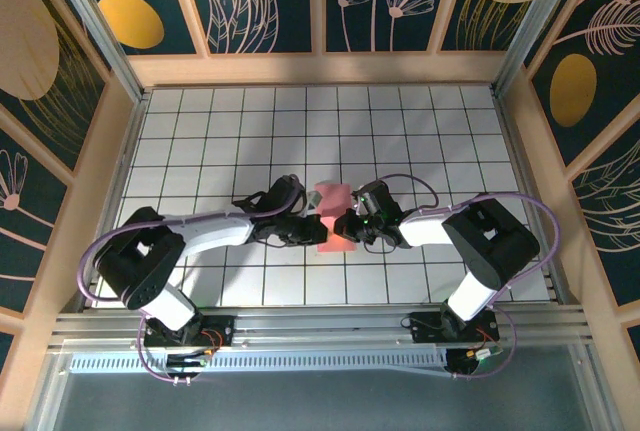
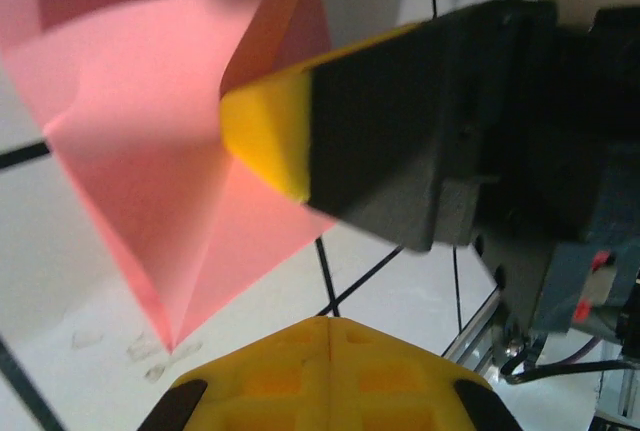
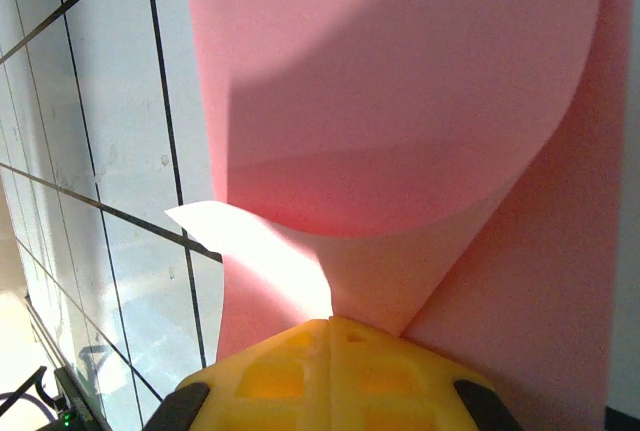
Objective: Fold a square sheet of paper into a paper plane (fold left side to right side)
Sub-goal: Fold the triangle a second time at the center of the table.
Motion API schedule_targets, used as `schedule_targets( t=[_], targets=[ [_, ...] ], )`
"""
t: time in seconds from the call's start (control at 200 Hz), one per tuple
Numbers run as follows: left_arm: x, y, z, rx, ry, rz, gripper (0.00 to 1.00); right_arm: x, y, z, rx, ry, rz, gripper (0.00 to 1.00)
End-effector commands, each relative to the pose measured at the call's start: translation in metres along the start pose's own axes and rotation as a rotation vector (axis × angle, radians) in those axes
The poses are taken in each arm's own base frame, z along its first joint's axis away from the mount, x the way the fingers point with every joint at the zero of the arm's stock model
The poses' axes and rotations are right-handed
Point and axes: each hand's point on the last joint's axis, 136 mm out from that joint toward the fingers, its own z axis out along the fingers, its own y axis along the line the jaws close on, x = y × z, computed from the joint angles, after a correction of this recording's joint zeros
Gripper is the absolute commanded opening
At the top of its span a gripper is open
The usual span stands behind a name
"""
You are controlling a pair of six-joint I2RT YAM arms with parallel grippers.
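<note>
Left gripper (image 1: 306,230) and right gripper (image 1: 346,223) meet nose to nose over the middle of the tiled table (image 1: 420,131), each reaching in from its own side. The pink paper (image 1: 337,242) lies between and under them, showing both beyond the tips and nearer the bases. From above, the jaws are too small to judge. From the left wrist, the left gripper's yellow fingers (image 2: 300,356) are pressed together along a thin seam. The paper lies on the tiles just ahead, creased, and narrows to a point at the lower left that ends just beside those fingertips, apart from them. The right gripper's black, yellow-tipped finger comes in from the right with its tip over the paper, where a flap stands up behind it; whether it touches cannot be told. From the right wrist, that gripper's own fingers (image 3: 300,361) are likewise closed on each other, the seam plain. The paper lies directly ahead, one layer curled over in a rounded flap above a flatter layer, and its lower edge comes down to the fingertips. Whether any paper is nipped at the very tips cannot be told. White tiles with dark lines show at the left.
</note>
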Motion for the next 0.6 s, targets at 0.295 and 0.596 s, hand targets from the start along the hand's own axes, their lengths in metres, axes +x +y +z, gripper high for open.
schedule_targets(
  t=[0.295,0.596],
  targets=[
    [-0.005,0.022,0.021,-0.069,0.035,-0.011,0.00,0.025,-0.037,0.005,0.134,0.077,0.041,0.00],
    [0.005,0.048,0.030,-0.145,0.056,-0.034,0.00,0.025,-0.037,0.004,0.135,0.077,0.042,0.00]
  ],
)
